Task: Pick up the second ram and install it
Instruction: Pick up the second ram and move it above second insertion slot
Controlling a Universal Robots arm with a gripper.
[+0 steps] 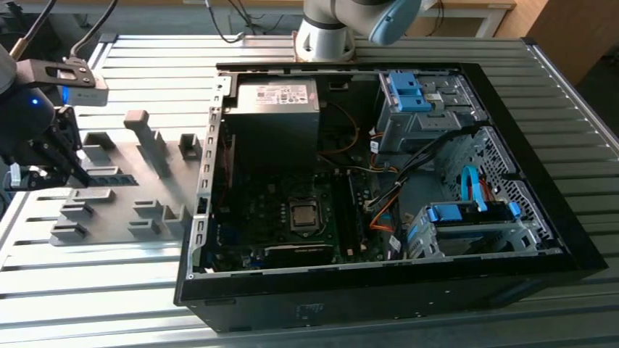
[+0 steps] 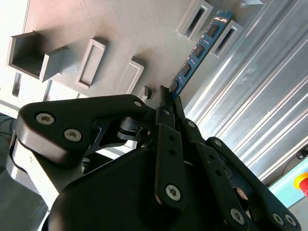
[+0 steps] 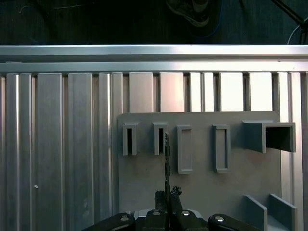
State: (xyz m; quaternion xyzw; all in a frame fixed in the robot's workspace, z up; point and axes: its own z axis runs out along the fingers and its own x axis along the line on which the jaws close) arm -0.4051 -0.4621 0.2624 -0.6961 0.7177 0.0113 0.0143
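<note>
One gripper (image 2: 168, 95) is at work. Its fingers are closed against the two flat faces of the second ram (image 2: 198, 48) and clamp it at one end.

In the second wrist view, the blue stick projects straight out beyond the fingertips, with a row of dark chips along its face. Its free end reaches the line of narrow slotted pockets on the grey holder tray (image 2: 120, 29). Contact between the free end and the tray cannot be determined.

In the first wrist view, the second ram (image 3: 166, 154) appears edge-on as a thin dark line running out from the gripper (image 3: 168, 195). It sits just beside one narrow pocket of the row, between that pocket and a wider one.

In the exterior view, the gripper (image 1: 69, 168) is at the exterior view's left edge, above the left part of the holder tray (image 1: 126, 210). The tray lies flat on the ribbed aluminium desk (image 1: 97, 290), just to the left of the open computer case (image 1: 541, 210).

The case lies on its side with the panel removed. This exposes the motherboard (image 1: 290, 225), the power supply (image 1: 275, 101) at the far end, and the blue-latched drive bays (image 1: 454, 225) on the right. The second ram is well apart from the motherboard. The arm's base (image 1: 324, 36) stands on the far side of the desk, beyond the case.
</note>
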